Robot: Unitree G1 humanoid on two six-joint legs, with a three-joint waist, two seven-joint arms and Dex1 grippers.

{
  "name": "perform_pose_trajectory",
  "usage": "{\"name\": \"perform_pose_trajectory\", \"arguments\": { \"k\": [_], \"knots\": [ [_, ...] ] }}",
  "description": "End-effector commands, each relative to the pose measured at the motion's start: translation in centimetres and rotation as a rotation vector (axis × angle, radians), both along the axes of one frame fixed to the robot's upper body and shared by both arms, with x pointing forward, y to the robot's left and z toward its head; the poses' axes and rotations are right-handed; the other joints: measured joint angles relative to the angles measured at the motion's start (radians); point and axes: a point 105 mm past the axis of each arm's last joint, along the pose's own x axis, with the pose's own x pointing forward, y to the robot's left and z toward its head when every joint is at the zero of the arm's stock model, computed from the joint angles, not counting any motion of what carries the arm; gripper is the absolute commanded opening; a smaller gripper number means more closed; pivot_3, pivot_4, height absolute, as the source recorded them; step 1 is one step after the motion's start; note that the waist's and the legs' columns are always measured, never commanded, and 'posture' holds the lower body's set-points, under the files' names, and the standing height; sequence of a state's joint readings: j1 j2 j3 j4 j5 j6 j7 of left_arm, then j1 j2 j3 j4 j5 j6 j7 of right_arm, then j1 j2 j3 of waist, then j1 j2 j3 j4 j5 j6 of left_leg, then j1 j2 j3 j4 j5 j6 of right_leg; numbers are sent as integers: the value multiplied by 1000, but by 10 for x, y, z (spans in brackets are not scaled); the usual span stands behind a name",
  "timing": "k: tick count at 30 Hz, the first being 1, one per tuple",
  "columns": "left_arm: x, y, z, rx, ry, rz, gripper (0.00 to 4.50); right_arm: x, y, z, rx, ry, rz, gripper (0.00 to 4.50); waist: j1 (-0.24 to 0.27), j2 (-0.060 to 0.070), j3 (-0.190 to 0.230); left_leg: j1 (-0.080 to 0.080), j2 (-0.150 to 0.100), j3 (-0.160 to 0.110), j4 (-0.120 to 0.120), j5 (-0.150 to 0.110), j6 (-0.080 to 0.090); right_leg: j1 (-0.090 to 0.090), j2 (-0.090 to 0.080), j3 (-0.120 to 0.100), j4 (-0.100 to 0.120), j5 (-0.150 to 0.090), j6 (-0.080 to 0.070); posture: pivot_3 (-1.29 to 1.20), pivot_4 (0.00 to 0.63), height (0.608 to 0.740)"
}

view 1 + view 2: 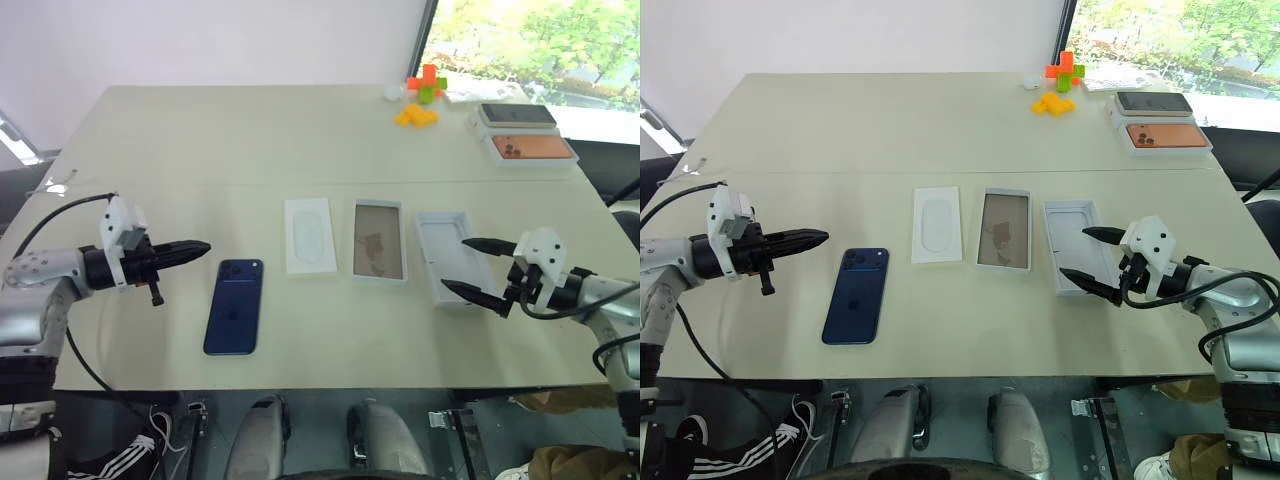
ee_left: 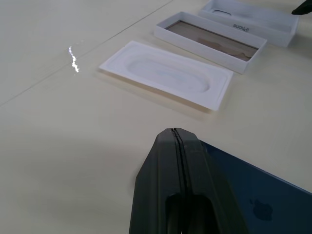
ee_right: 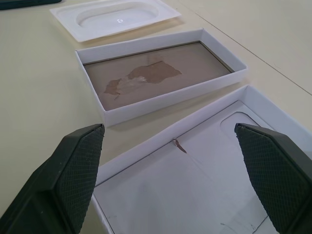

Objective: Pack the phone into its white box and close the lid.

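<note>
Phone (image 1: 234,306): a dark navy-blue smartphone is laid flat on the tabletop (image 1: 250,140), back side up, with the camera bump at its far corner. It is touched by nothing.
Left gripper (image 1: 203,246): it is held above the tabletop, at about 10 o'clock from the phone and near its far end. The fingers (image 2: 176,161) are pressed together, and nothing is held between them.
Insert (image 1: 308,236): a flat white insert with an oval recess is seen at 2 o'clock from the phone.
White box (image 1: 379,241): a shallow tray with a brownish, scuffed bottom is placed just beside the insert, at its 3 o'clock.
Lid (image 1: 443,252): it is laid with the white inside up, at 3 o'clock from the white box, close to it.
Right gripper (image 1: 464,267): it is held over the near right part of the lid. The fingers (image 3: 78,161) are spread wide apart and empty.
Other boxes: a dark-topped box (image 1: 516,116) and an orange-topped box (image 1: 532,150) are at the far right edge, well apart from the rest.
Small toys (image 1: 422,96): orange, green and yellow pieces are seen near those boxes.
</note>
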State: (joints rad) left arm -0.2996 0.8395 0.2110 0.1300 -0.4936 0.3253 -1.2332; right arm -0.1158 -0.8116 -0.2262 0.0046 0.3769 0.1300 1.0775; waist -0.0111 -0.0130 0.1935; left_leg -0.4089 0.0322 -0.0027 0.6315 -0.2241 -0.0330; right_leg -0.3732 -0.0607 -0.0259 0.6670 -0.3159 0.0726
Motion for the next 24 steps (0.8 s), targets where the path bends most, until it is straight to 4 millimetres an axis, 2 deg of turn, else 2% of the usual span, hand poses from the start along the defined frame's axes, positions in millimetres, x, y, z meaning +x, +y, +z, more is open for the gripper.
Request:
{"name": "perform_pose_trajectory", "arguments": {
  "k": [1,5,7,10,14,17,19,24],
  "knots": [
    [8,1,10,-56,28,47,0,5,17,22,25,-64,25,4469,-1,0,0,0,0,0,0,0,0,0,0,0,0,0,0,0,150,739],
    [21,-8,14,-113,10,93,0,10,39,25,33,-70,44,4469,0,0,0,0,0,-1,1,0,0,0,1,0,1,0,0,0,150,739],
    [28,-21,19,-194,23,119,0,13,45,23,20,-75,47,4469,0,0,0,0,0,-1,1,0,0,0,1,0,1,0,0,0,150,739],
    [38,-31,6,-160,81,190,0,13,54,28,26,-94,77,4469,3,0,0,0,-1,-1,1,0,0,0,0,0,1,0,1,0,150,739],
    [43,-41,4,-163,120,191,0,17,65,34,19,-115,100,4469,-2,-1,0,-1,-1,-1,1,0,0,0,0,0,1,1,2,0,150,739],
    [53,-42,3,-198,173,257,0,17,71,35,10,-103,124,4469,0,-1,0,0,-1,-1,1,0,-1,0,1,0,2,1,1,0,150,739],
    [52,-54,1,-206,192,229,0,19,75,36,18,-107,123,4469,0,-1,0,0,-1,-1,1,1,-1,0,1,0,2,1,1,0,150,739],
    [55,-84,1,-372,376,218,0,19,74,29,15,-93,120,4469,3,-1,0,-1,-1,-1,2,1,-1,0,0,0,1,1,2,0,150,739]
  ]
}}
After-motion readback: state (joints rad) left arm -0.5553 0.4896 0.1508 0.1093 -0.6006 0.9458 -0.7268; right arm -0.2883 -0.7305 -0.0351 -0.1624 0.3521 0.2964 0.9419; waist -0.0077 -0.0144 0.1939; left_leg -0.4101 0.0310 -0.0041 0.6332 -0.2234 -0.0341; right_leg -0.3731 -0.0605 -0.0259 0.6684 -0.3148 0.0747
